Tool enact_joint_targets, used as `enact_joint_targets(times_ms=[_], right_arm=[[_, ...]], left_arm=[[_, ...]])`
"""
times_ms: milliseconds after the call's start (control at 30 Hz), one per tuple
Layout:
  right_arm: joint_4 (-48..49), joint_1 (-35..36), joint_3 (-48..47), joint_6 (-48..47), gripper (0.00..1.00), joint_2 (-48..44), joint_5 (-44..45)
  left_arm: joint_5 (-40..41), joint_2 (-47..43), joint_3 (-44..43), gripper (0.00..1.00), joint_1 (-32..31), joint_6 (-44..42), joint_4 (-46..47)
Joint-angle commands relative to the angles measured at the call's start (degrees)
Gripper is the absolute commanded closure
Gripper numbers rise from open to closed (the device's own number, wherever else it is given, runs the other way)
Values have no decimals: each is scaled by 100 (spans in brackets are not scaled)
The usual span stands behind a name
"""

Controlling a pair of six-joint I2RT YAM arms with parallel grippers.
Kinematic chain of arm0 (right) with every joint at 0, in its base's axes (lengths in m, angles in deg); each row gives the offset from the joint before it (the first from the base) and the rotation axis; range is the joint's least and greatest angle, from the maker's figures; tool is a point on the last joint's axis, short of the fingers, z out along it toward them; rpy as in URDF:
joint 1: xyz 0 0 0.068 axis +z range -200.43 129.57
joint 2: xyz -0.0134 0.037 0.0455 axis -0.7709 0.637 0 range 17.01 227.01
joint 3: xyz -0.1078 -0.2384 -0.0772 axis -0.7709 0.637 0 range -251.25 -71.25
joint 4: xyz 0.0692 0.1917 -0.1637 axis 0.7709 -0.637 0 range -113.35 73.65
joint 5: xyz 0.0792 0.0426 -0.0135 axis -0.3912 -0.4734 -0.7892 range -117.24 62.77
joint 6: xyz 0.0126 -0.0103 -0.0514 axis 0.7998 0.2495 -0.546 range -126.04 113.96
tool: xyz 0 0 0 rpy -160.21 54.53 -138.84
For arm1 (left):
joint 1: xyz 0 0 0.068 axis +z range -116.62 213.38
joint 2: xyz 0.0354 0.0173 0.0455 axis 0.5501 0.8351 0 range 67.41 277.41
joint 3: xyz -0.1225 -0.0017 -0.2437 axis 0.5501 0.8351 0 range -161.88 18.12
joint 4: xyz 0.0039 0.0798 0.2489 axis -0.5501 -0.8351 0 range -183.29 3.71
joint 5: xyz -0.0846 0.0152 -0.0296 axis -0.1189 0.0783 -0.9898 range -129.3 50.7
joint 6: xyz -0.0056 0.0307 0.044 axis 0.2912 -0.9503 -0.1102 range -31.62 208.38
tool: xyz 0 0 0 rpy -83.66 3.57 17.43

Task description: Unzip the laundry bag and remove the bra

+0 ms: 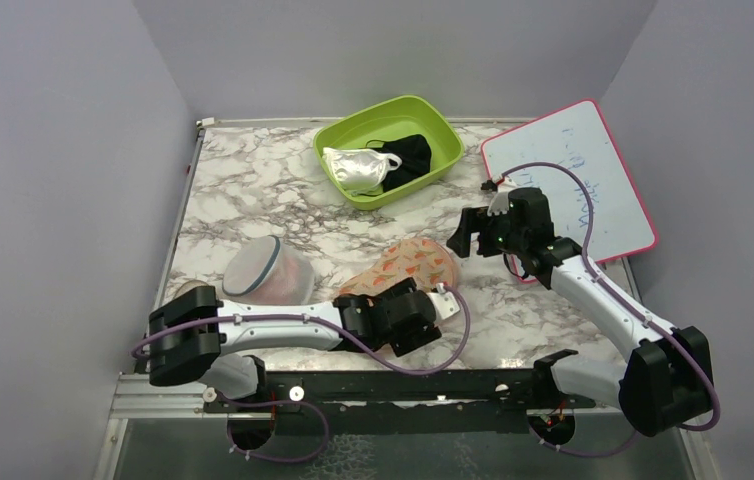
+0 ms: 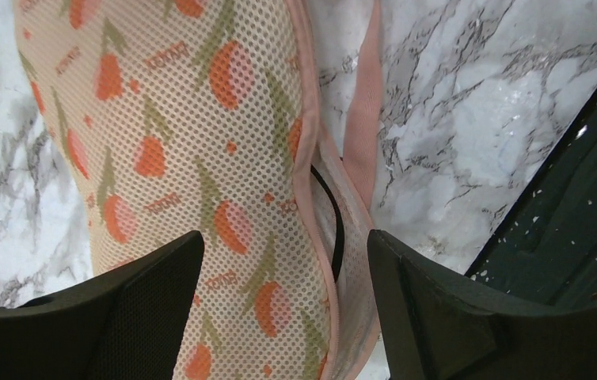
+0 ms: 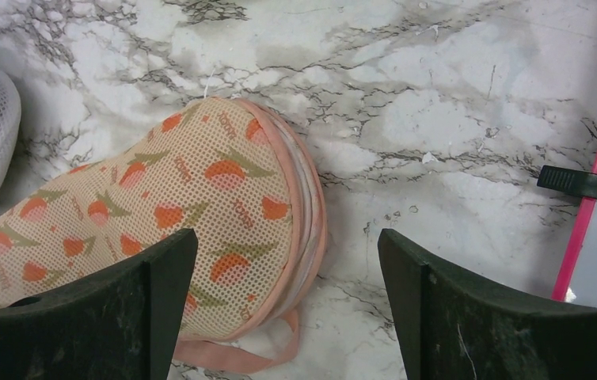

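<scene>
The laundry bag (image 1: 408, 262) lies flat on the marble table: peach mesh with red-orange flowers and pink edging. My left gripper (image 1: 415, 318) is open over its near end. In the left wrist view its fingers straddle the bag (image 2: 200, 158) and its pink edge, with the gripper (image 2: 283, 245) empty. A thin black strap (image 2: 335, 226) shows in a gap along that edge; the rest of the bra is hidden. My right gripper (image 1: 475, 232) is open and empty above the bag's far right end (image 3: 161, 206), with its pink loop (image 3: 232, 352) below the gripper (image 3: 287, 245).
A green bin (image 1: 443, 135) at the back holds a shiny white garment (image 1: 358, 168) and a black cloth (image 1: 413, 155). A round mesh dome (image 1: 263, 270) stands left of the bag. A pink-framed whiteboard (image 1: 573, 185) lies at the right, with a small black piece (image 3: 574, 182) at its edge.
</scene>
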Motion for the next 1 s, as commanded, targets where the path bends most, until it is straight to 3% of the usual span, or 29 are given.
enact_joint_targets(times_ms=[0, 100, 267, 367, 567, 667, 733, 967], right_arm=[[162, -4, 11, -90, 17, 8, -202], [158, -12, 13, -100, 17, -12, -204], [142, -7, 40, -104, 18, -23, -229], [147, -7, 52, -107, 18, -36, -228], [184, -5, 61, -100, 18, 30, -262], [183, -7, 67, -104, 19, 52, -290], [184, -2, 72, -104, 19, 59, -300], [184, -3, 79, -109, 19, 38, -318]], left_arm=[[128, 339, -60, 30, -19, 247, -249], [288, 614, -139, 32, -22, 315, -299], [689, 766, -191, 49, -17, 391, -301], [623, 667, -202, 53, -21, 427, -258], [457, 511, -227, 56, -20, 567, -245], [405, 390, -241, 44, -22, 659, -230], [418, 329, -205, 43, -22, 703, -199], [415, 430, -77, 51, -22, 698, -140]])
